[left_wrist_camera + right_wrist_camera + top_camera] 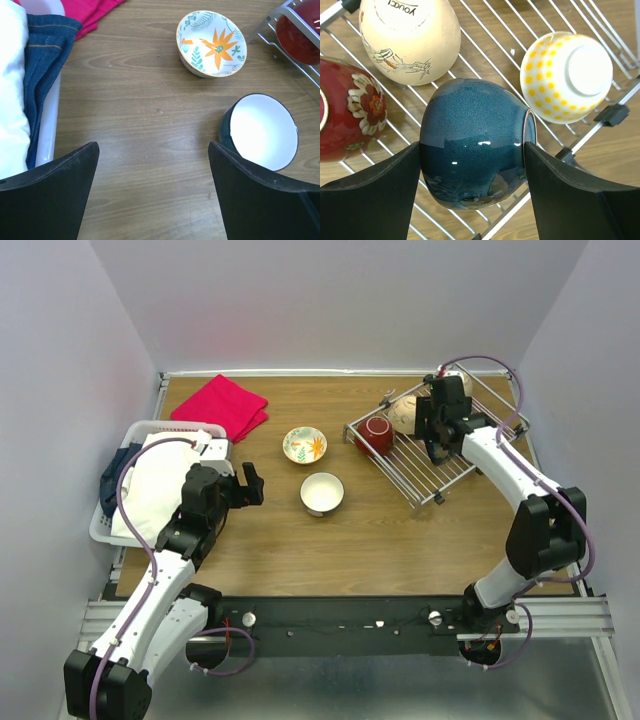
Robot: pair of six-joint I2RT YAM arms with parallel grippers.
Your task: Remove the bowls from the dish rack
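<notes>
R tool (pixel 472 150) over dish rack (pixel 437 480), far-R part of counter (pixel 380 540). Jaws part open, straddling a teal-blue bowl (pixel 470 140) that lies on its side on the bars. Each finger is right at the bowl's flank and looks to be touching. Cannot tell if the grip is firm; bowl rests on the wires.

Other bowls in rack:
- cream bowl (pixel 410 37), upside down, just beyond the blue one
- yellow-dotted bowl (pixel 565 75), upside down, near the rack rim
- red bowl (pixel 350 117) w/ flower print, upside down at the rack's L end

Bowls out of rack, upright on counter centre:
- floral bowl (pixel 305 444)
- dark bowl w/ white inside (pixel 322 493), nearer the arms and a little apart from the floral one

L tool (pixel 152 150) fully open, holding nothing, hovering above bare counter. White basket (pixel 105 525) w/ folded cloth sits to its L, dark bowl to its R.
</notes>
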